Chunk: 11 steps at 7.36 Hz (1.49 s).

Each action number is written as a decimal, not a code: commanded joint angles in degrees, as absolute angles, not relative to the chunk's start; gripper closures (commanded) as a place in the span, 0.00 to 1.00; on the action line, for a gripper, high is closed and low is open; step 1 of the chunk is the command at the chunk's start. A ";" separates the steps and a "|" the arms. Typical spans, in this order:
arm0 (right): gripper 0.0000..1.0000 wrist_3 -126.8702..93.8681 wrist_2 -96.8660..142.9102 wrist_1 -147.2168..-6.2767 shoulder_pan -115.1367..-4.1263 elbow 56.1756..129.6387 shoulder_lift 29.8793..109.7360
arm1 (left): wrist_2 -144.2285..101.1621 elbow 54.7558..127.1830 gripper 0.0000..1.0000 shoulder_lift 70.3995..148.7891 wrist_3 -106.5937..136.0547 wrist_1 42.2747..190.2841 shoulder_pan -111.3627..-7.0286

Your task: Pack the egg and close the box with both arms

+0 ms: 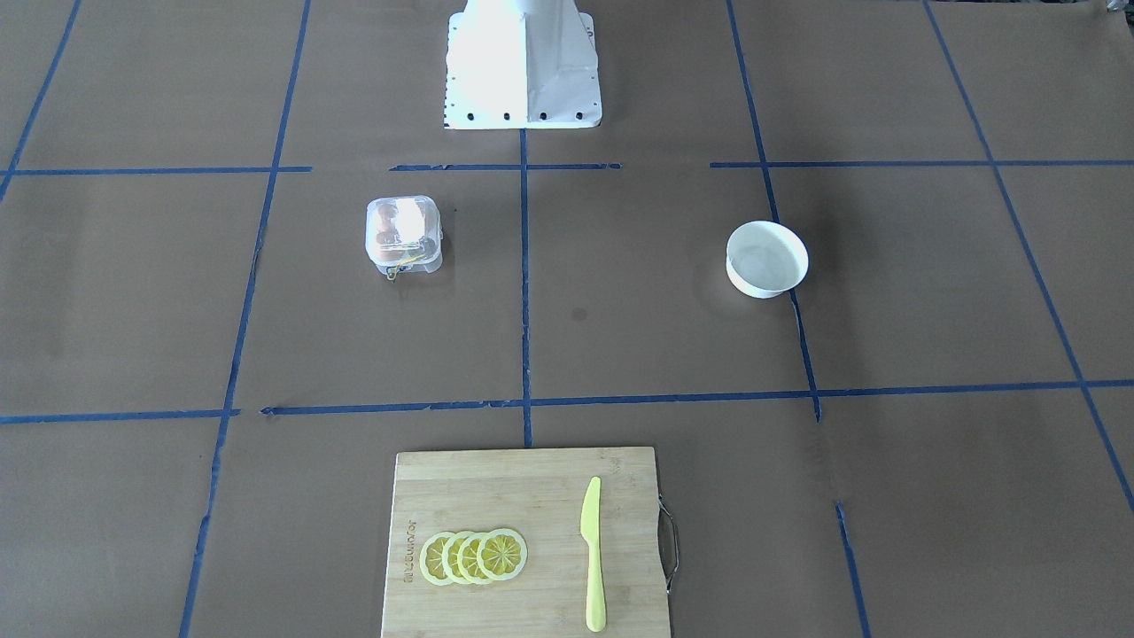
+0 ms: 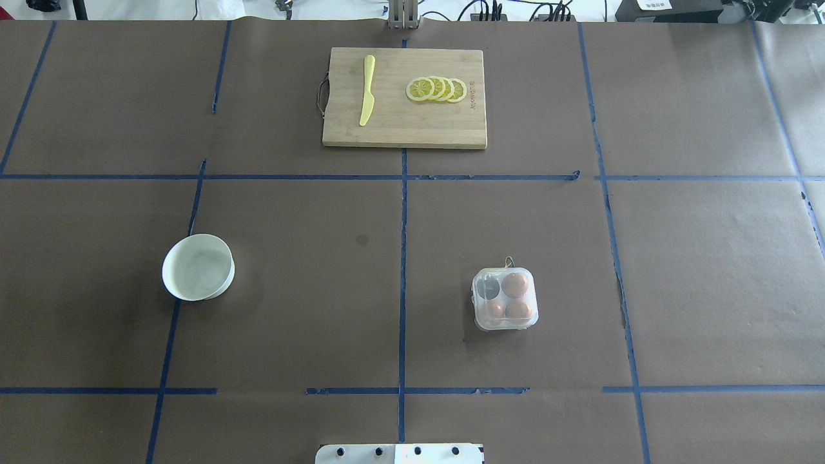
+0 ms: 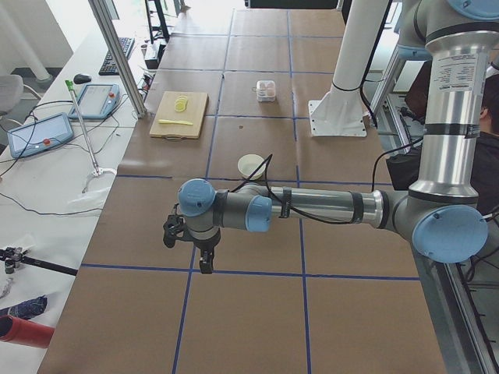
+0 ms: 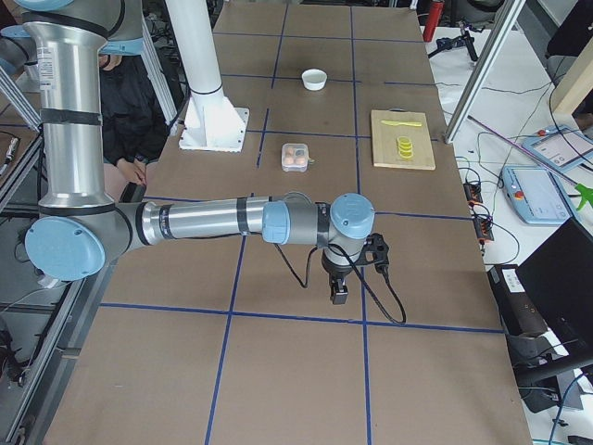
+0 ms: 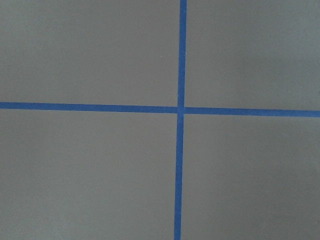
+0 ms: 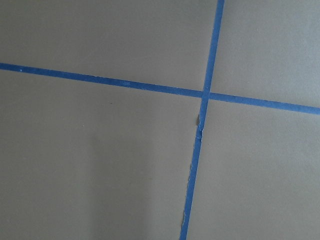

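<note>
Box point(image 2: 504, 299) sits on the table point(image 2: 309, 322) fairly close to the robot's base, a bit right of the centre tape line. Lid looks to be down, with three brown eggs point(image 2: 515, 284) inside and the fourth cell dark. The white bowl point(image 2: 198, 270) is off to the left, slightly farther out, well apart from it. Both arms stretch well above the table ends. The left gripper point(image 3: 204, 265) and right gripper point(image 4: 339, 295) each hang above a blue tape crossing, but honestly can't tell if the fingers are spread or pinched. Way at the far edge is a cutting board point(image 2: 399, 129), yellow knife point(image 2: 367, 90) on its left, lemon slices point(image 2: 436, 89) on its right.
</note>
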State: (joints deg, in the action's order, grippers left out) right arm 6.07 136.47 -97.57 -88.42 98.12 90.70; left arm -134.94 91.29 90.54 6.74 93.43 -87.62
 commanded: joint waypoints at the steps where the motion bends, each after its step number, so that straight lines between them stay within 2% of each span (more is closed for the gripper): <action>1: 0.00 3.08 135.97 -96.34 -88.68 98.00 90.79 | -134.91 91.32 0.00 90.44 6.77 93.69 -87.63; 4: 0.00 2.99 134.82 -94.58 -90.35 97.30 91.32 | -134.91 91.49 0.00 90.53 6.86 93.96 -87.63; 6: 0.00 2.90 134.74 -88.44 -90.61 93.71 92.28 | -134.91 91.49 0.00 90.53 6.86 93.96 -87.63; 11: 0.00 -0.06 135.00 -87.72 -91.05 93.43 92.29 | -134.91 91.49 0.00 90.53 7.20 93.96 -87.63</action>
State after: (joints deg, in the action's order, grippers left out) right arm 1.93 134.86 -87.81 -91.03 93.33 92.28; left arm -134.91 91.49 90.53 7.00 93.96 -87.62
